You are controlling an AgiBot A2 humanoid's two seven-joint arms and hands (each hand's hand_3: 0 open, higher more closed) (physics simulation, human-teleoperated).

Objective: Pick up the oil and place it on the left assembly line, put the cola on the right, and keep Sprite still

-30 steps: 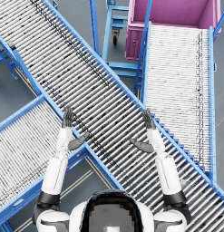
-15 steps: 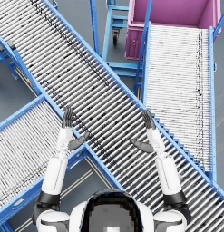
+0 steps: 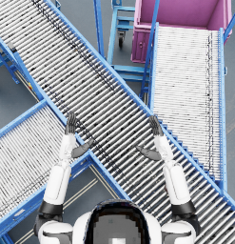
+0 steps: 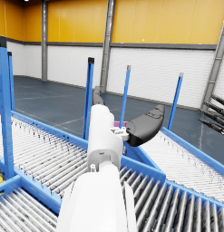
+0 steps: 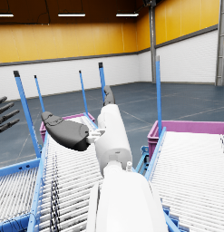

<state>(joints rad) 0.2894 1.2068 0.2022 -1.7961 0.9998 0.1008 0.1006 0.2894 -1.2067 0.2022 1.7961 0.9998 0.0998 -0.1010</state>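
Note:
No oil, cola or Sprite shows in any view. My left hand [image 3: 73, 138] hovers open over the near left edge of the long middle roller conveyor [image 3: 104, 95], fingers straight and thumb out. My right hand [image 3: 153, 141] hovers open over the same belt's right side, holding nothing. In the left wrist view my left hand [image 4: 143, 127] is empty above the rollers, and the fingertips of the other hand [image 4: 215, 115] show at the edge. In the right wrist view my right hand [image 5: 70, 129] is empty too.
The left conveyor [image 3: 21, 152] runs off at the lower left and the right conveyor [image 3: 185, 90] at the right, both with blue side rails. A pink bin [image 3: 183, 14] stands at the far end of the right one. Blue frame posts [image 3: 97, 24] rise between the belts.

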